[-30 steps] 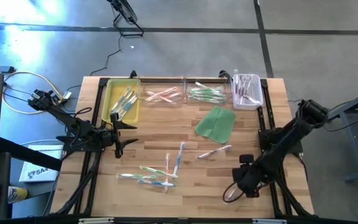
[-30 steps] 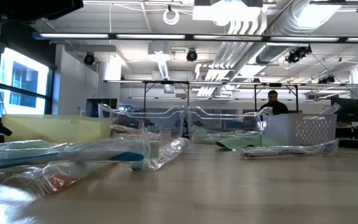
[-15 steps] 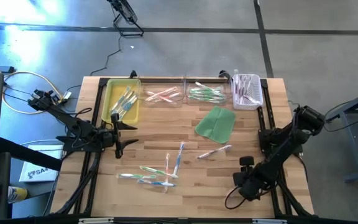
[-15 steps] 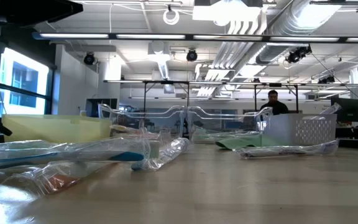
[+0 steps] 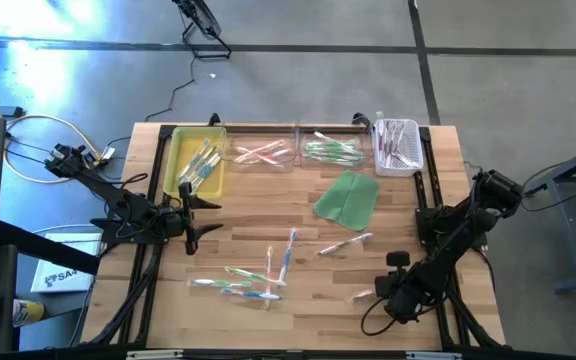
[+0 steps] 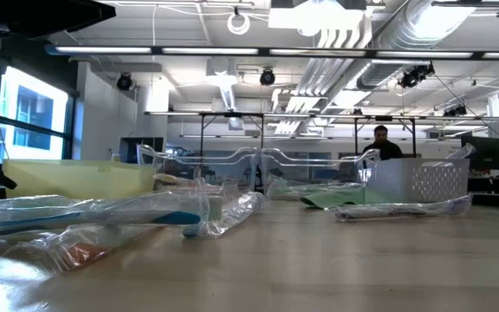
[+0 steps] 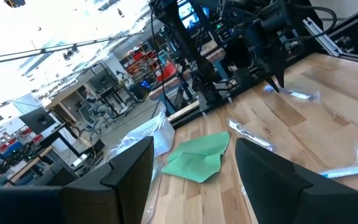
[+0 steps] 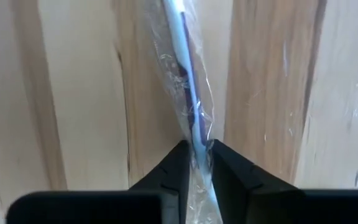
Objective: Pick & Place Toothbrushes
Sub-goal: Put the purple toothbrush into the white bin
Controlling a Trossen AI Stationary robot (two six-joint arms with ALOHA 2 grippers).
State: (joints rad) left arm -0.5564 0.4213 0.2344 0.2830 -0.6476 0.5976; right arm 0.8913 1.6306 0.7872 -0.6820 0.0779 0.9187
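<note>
Wrapped toothbrushes lie loose on the wooden table: a group near the middle front and one right of it. At the near right, my right gripper points down, shut on a whitish-purple toothbrush in a clear wrapper. That toothbrush lies flat on the boards and stretches toward the table's left. My left gripper waits open and level at the table's left edge, holding nothing. More toothbrushes lie in the bins at the far edge. My right gripper pinches the toothbrush's handle and its wrapper between its two fingers. It comes from above, pointing down, with the fingers across the handle. The toothbrush rests on the table; what lies past the fingers is hidden by the gripper.
Along the far edge stand a yellow bin, two clear trays and a white basket, all with toothbrushes. A flat green cloth lies in front of them. Bare boards stretch between the cloth and the loose toothbrushes.
My right arm has sunk a little toward the table at its near right corner. One end of a wrapped toothbrush now shows just left of its gripper in the high view.
</note>
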